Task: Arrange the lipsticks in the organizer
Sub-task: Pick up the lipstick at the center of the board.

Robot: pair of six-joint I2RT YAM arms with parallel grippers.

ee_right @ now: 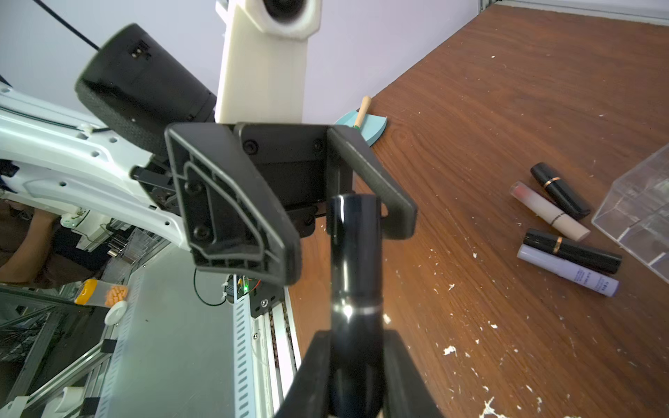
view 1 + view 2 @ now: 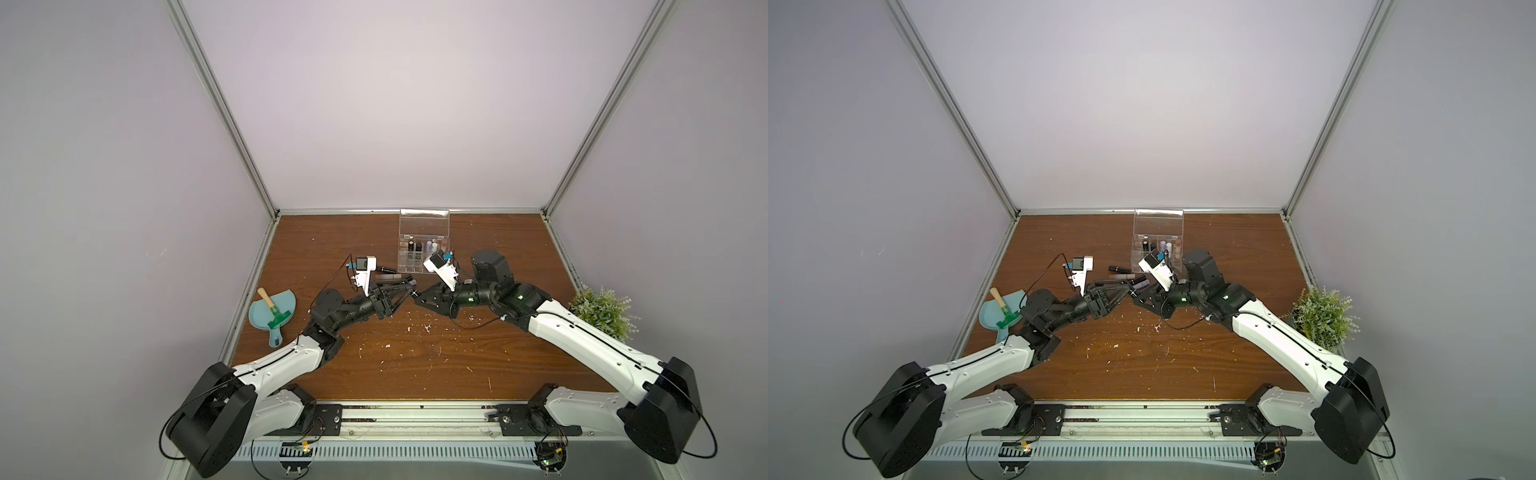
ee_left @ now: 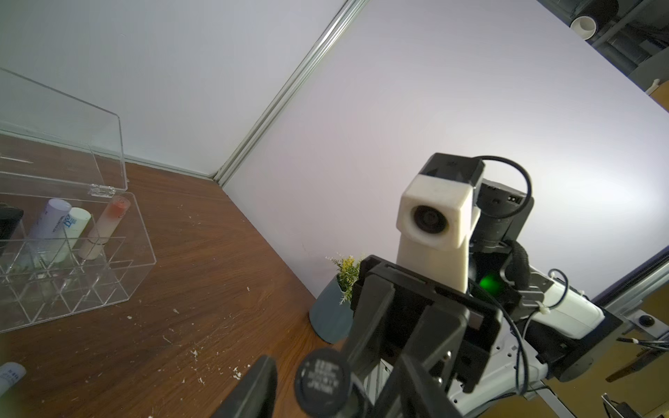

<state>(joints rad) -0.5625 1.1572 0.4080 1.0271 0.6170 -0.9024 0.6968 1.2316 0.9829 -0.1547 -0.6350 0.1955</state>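
Both grippers meet over the middle of the table. My right gripper is shut on a glossy black lipstick, which points toward the left arm. My left gripper is open, its jaws standing either side of that tube's free end with a gap on one side. The clear organizer stands behind them with its lid up, and several lipsticks are upright in its back compartments. Loose on the table beside it are two black tubes, a peach-pink one and a lilac one.
A teal dustpan with a small brush lies at the table's left edge. A potted plant stands at the right edge behind the right arm. White crumbs are scattered over the wooden table.
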